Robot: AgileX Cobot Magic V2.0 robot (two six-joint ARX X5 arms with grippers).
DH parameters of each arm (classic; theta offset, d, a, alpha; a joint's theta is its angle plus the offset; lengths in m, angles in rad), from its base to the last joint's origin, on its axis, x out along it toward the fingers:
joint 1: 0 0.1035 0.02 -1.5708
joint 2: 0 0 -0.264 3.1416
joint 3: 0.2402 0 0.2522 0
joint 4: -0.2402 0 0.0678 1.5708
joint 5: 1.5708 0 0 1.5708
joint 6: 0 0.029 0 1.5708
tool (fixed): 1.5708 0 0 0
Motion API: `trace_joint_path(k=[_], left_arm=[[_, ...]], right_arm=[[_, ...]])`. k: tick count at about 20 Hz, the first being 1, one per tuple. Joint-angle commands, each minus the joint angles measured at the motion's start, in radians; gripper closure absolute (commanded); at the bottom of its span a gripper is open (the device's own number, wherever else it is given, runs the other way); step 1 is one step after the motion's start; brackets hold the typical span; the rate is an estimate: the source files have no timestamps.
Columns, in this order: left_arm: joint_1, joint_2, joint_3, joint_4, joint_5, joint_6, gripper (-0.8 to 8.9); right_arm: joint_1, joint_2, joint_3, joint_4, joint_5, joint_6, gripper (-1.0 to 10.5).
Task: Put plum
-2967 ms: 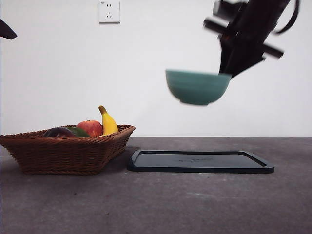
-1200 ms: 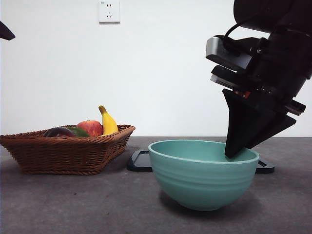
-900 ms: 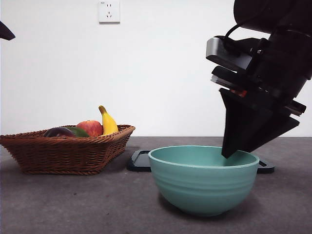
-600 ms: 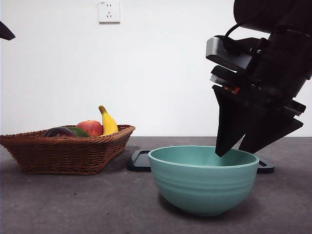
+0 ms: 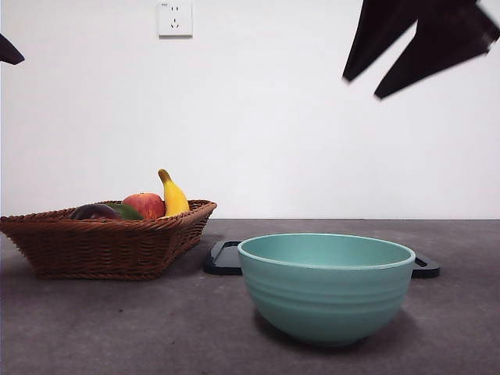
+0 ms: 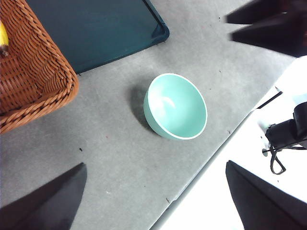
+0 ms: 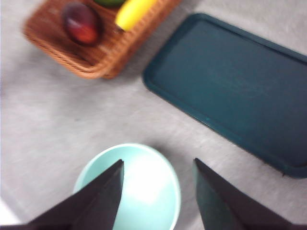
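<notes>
The plum (image 5: 94, 211) (image 7: 82, 24), dark purple-maroon, lies in the wicker basket (image 5: 101, 246) (image 7: 98, 57) at the left, beside a green fruit (image 5: 126, 211), a red apple (image 5: 144, 205) and a banana (image 5: 173, 195). My right gripper (image 5: 363, 86) (image 7: 158, 162) hangs open and empty high above the teal bowl (image 5: 326, 285) (image 7: 129, 189), well apart from it. My left gripper (image 6: 156, 163) is open, high over the table, far from the basket (image 6: 29, 72); only its dark tip (image 5: 9, 48) shows at the top left of the front view.
The teal bowl (image 6: 175, 106) stands upright and empty on the grey table, in front of a flat dark tray (image 5: 223, 258) (image 6: 96, 28) (image 7: 230, 86). The table's near edge (image 6: 211, 163) runs close beside the bowl. A wall socket (image 5: 174, 17) is behind.
The right gripper brought the bowl down onto the table, opened off its rim and rose high above it. The basket and fruit have not moved.
</notes>
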Motion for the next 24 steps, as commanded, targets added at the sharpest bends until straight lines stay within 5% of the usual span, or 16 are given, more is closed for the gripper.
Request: trace_joint_path(k=[1, 5, 21, 24], left_arm=[[-0.003, 0.006, 0.021, 0.004, 0.006, -0.002, 3.49], [-0.003, 0.006, 0.021, 0.004, 0.006, -0.002, 3.49], [-0.003, 0.006, 0.021, 0.003, 0.006, -0.002, 3.55], [-0.003, 0.006, 0.021, 0.004, 0.006, -0.002, 6.31]], right_arm=[[0.007, -0.045, 0.025, -0.048, -0.072, -0.02, 7.2], [0.008, -0.131, 0.023, -0.203, -0.185, -0.086, 7.2], [0.008, -0.149, 0.021, -0.298, -0.2, -0.136, 7.2], [0.008, -0.149, 0.021, -0.299, -0.2, -0.137, 8.9]])
